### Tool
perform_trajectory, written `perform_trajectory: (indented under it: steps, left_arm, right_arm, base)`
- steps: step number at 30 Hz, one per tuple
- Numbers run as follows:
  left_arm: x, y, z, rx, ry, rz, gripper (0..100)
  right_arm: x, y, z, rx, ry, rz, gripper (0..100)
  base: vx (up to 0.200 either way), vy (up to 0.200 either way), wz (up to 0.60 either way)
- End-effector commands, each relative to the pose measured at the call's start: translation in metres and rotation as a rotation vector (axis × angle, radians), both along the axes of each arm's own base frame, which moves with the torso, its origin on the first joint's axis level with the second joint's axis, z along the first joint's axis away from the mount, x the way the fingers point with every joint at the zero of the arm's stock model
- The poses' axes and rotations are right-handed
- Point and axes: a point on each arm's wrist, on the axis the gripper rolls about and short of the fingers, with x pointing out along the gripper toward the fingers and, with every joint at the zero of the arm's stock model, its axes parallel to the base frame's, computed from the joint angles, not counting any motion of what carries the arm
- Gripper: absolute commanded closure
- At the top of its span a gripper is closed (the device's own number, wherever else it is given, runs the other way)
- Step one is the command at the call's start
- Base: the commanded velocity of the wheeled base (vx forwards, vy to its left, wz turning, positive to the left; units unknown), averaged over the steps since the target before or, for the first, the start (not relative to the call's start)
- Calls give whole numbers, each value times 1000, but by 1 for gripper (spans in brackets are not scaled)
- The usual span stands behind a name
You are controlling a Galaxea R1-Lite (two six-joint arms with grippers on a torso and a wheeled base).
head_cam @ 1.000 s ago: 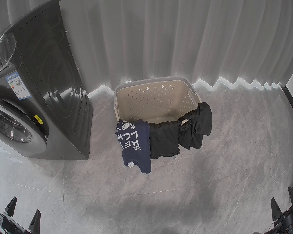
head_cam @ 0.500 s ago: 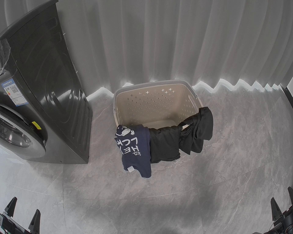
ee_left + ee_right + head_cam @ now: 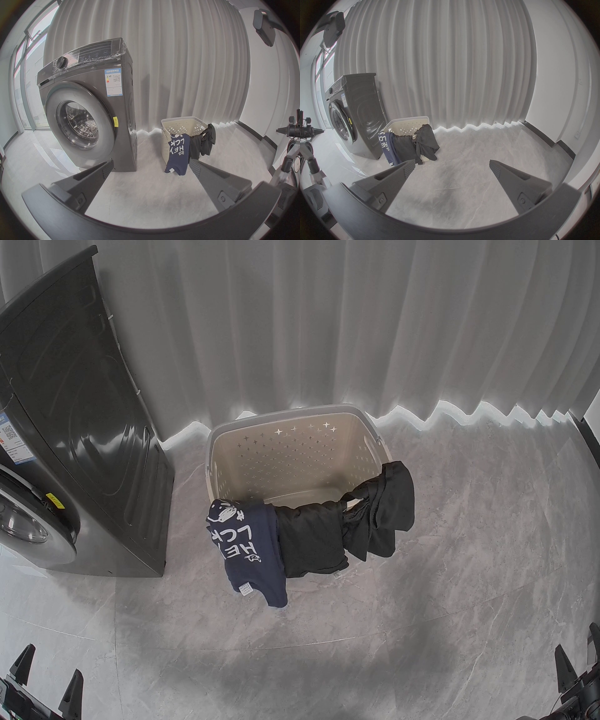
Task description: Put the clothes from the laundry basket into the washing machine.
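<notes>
The laundry basket [image 3: 294, 449] stands upright on the grey floor [image 3: 450, 565], at the floor's far edge, close in front of the white curtain [image 3: 350, 321]; its beige walls are perforated with small star-shaped holes.

Three garments hang over the basket's near rim:
- a navy T-shirt [image 3: 247, 549] with white print lies over the near left corner; its hem hangs down the outer wall and reaches the floor, or very nearly, as the head view does not settle the contact;
- a black garment [image 3: 312, 537] is draped over the middle of the near rim, touching the navy T-shirt along one side;
- a second black garment [image 3: 390, 502] is bunched over the near right corner and hangs down the outside.

The washing machine [image 3: 75, 427] stands on the floor to the left of the basket, near it but apart; its back faces the curtain; its round door [image 3: 79, 125] sits against the front panel, and the steel drum shows through the glass.

The left pincer [image 3: 150, 163] is spread, its two dark fingers well apart; it hangs above the floor's near left corner, well apart from the basket. The right pincer [image 3: 451, 162] is likewise spread; it hangs above the floor's near right corner, well apart from the garments.
</notes>
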Motion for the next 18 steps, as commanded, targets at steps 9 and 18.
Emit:
perform_trajectory:
  steps: [9, 18]
  left_arm:
    - [0, 0, -5, 1, 0, 0, 0]
    - [0, 0, -5, -1, 0, 0, 0]
  right_arm:
    - [0, 0, -5, 0, 1, 0, 0]
    - [0, 0, -5, 0, 1, 0, 0]
  base:
    - [133, 0, 0]
    - [67, 0, 0]
